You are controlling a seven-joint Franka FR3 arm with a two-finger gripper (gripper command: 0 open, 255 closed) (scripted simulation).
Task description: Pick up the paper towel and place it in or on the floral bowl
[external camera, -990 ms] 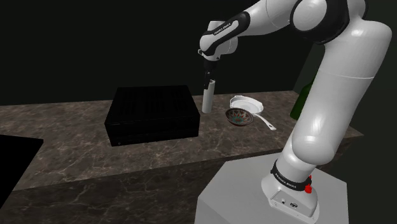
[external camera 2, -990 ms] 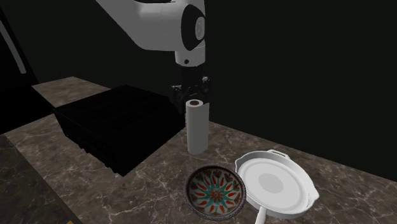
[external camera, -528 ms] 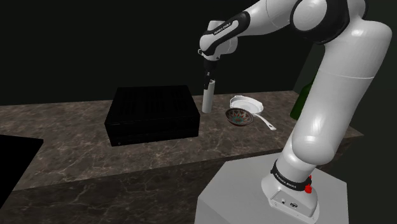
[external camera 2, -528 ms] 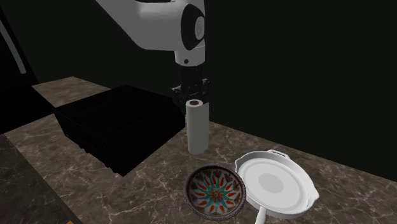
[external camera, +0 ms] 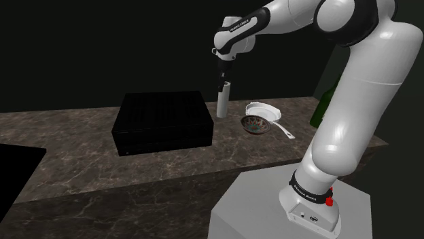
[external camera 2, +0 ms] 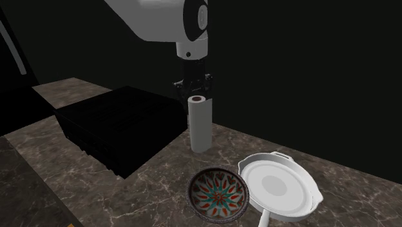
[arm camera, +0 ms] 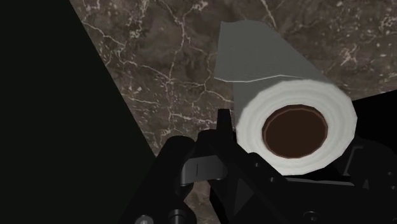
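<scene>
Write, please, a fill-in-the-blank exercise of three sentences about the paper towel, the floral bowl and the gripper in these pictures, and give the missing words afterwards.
1. The paper towel, next to the black box, is ___, not lying on its side.
2. The gripper clasps the paper towel with its jaws at the roll's ___ end.
3. The floral bowl, beside the white pan, is ___ inside.

Missing words: upright; top; empty.

The gripper (external camera 2: pixel 193 89) has been raised slightly since the earlier views. The paper towel roll (external camera 2: pixel 199 126), clasped at its top, has been carried upward with it from the marble counter (external camera 2: pixel 161 177).
</scene>
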